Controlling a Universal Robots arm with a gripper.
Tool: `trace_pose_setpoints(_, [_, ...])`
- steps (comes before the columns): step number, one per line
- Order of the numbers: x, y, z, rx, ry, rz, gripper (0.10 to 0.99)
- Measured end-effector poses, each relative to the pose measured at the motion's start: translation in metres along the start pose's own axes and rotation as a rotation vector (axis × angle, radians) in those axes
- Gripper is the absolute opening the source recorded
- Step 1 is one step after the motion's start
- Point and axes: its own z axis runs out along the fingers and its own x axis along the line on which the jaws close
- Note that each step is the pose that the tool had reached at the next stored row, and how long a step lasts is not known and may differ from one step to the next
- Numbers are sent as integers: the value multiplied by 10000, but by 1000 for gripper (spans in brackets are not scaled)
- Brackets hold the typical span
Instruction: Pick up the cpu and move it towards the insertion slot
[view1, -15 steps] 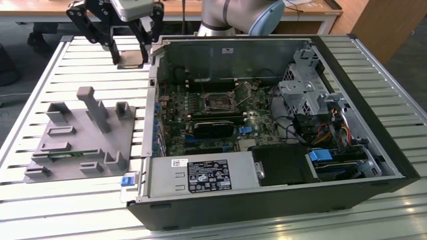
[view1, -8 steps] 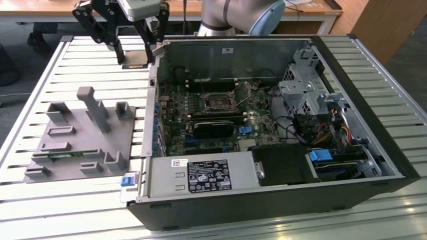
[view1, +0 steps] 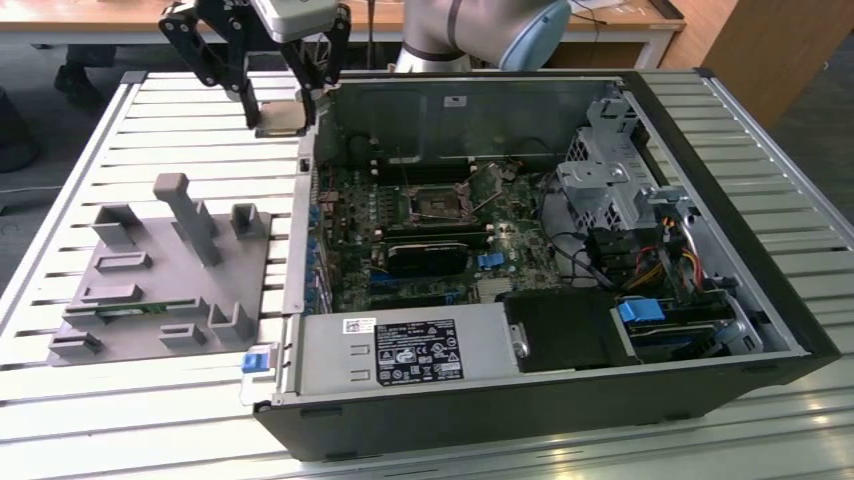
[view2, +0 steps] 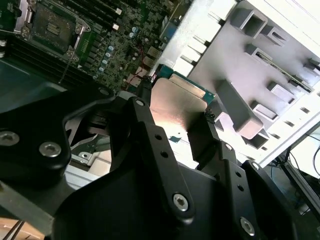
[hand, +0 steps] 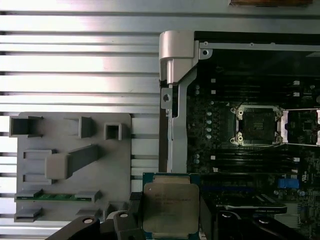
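My gripper (view1: 283, 122) hangs above the slatted table, just outside the open computer case's far corner on the exterior view's left, shut on the cpu (view1: 282, 117). In both wrist views the cpu (view2: 176, 102) (hand: 170, 206) is a flat square chip with a silver top and green rim, pinched at two opposite edges by the black fingers (view2: 141, 120) (hand: 204, 216). The insertion slot (view1: 435, 201) lies on the motherboard inside the case, a square socket with a silver frame and dark centre (view2: 52, 24) (hand: 258, 125). It is apart from the chip, across the case wall.
A grey fixture plate (view1: 160, 270) with raised blocks sits on the table at the exterior view's left and holds a green memory stick (hand: 50, 196). The case wall (hand: 172, 100) stands between chip and board. A power supply (view1: 400, 352) and drive cages (view1: 607, 180) crowd the case.
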Motion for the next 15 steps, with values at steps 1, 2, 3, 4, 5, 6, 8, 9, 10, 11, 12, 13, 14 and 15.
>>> trace_pose_setpoints(1, [-11,0,0,0,0,0,541])
trace_pose_setpoints(2, [-22,0,0,0,0,0,541])
trace_pose_setpoints(3, [-31,1,-1,1,1,0,541])
trace_pose_setpoints(4, [-41,0,0,0,-1,0,541])
trace_pose_setpoints(5, [-50,1,-1,1,1,0,541])
trace_pose_setpoints(6, [-59,1,-1,1,1,0,541])
trace_pose_setpoints(8, [-75,2,0,-1,0,0,541])
trace_pose_setpoints(9, [-83,2,-1,0,1,-1,541])
trace_pose_setpoints(10, [-92,2,-1,0,1,0,541])
trace_pose_setpoints(11, [-101,3,0,0,0,0,541])
trace_pose_setpoints(12, [-111,3,0,0,0,0,541])
trace_pose_setpoints(13, [-121,3,-1,0,0,0,541])
trace_pose_setpoints(14, [-130,3,-1,0,0,0,541])
trace_pose_setpoints(15, [-140,3,-1,0,1,0,541])
